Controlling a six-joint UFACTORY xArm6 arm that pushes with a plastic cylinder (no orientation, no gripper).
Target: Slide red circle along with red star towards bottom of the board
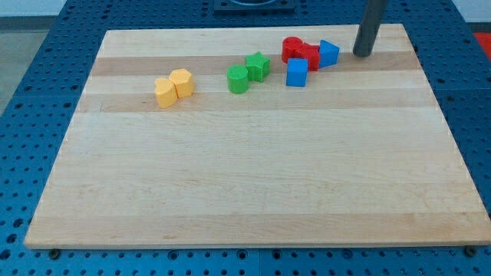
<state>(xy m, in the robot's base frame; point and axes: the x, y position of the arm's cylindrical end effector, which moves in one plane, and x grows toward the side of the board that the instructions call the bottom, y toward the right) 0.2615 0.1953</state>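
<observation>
The red circle [291, 47] and the red star [308, 55] sit touching each other near the view's top, right of centre on the wooden board [245, 176]. A blue block [328, 53] touches the red star's right side. A blue cube [297, 73] lies just below the red pair. My tip [360, 54] is on the board to the right of the blue block, a short gap apart from it, at about the height of the red star.
A green star [258, 66] and a green round block [238, 79] sit left of the red pair. Two yellow blocks [173, 87] lie touching each other further left. The board's top edge runs just above the red blocks.
</observation>
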